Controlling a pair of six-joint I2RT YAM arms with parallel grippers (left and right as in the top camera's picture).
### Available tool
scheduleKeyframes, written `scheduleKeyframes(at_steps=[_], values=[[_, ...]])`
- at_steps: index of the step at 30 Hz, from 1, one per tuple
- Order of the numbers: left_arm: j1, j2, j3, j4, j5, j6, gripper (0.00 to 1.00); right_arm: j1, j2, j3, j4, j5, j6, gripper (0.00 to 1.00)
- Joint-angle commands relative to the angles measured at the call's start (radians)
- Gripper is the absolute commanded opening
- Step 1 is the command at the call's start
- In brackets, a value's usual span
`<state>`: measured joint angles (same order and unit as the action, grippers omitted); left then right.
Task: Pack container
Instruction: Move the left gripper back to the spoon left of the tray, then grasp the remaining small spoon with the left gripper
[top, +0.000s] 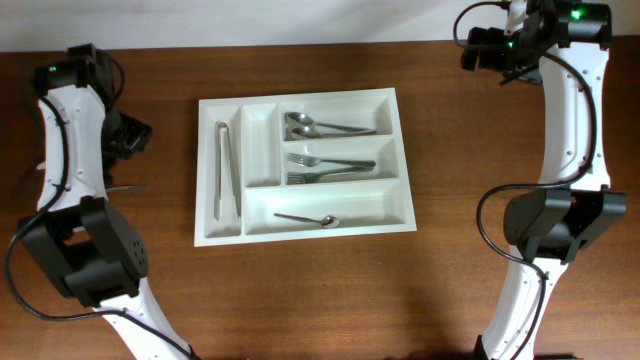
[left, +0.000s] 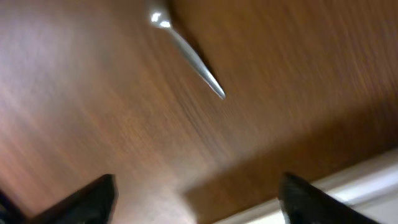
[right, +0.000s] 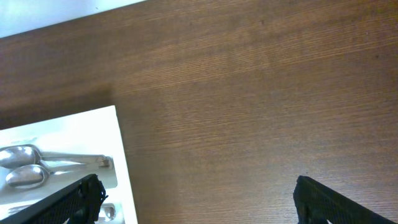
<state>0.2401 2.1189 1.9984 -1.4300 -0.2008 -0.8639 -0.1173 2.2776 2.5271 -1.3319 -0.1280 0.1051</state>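
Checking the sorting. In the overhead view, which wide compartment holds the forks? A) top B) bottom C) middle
C: the forks lie in the middle wide compartment of the container, with spoons above and one small spoon below.

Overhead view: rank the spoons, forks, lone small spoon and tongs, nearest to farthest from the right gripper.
1. Spoons, top wide compartment of the container, closest to the right gripper.
2. Forks, middle wide compartment.
3. Small spoon, bottom wide compartment.
4. Tongs, far-left narrow compartment.
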Motion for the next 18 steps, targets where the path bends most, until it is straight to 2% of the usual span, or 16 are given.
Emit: scheduleKeyframes(at_steps=[1, 3, 9, 18], values=[[0.011, 0.009, -0.069, 0.047, -0.061, -0.327, 0.96, -0.001, 0.003, -0.005, 0.000, 0.006, 0.005, 0.99], [0.018, 0.009, -0.118, 0.100, -0.057, -0.382, 1.00, -0.001, 0.003, -0.005, 0.000, 0.006, 0.005, 0.99], [0.050, 0.009, -0.253, 0.281, -0.049, -0.390, 0.99, -0.001, 0.003, -0.005, 0.000, 0.006, 0.005, 0.99], [0.159, 0.009, -0.302, 0.336, -0.050, -0.385, 0.99, -0.001, 0.003, -0.005, 0.000, 0.006, 0.005, 0.99]])
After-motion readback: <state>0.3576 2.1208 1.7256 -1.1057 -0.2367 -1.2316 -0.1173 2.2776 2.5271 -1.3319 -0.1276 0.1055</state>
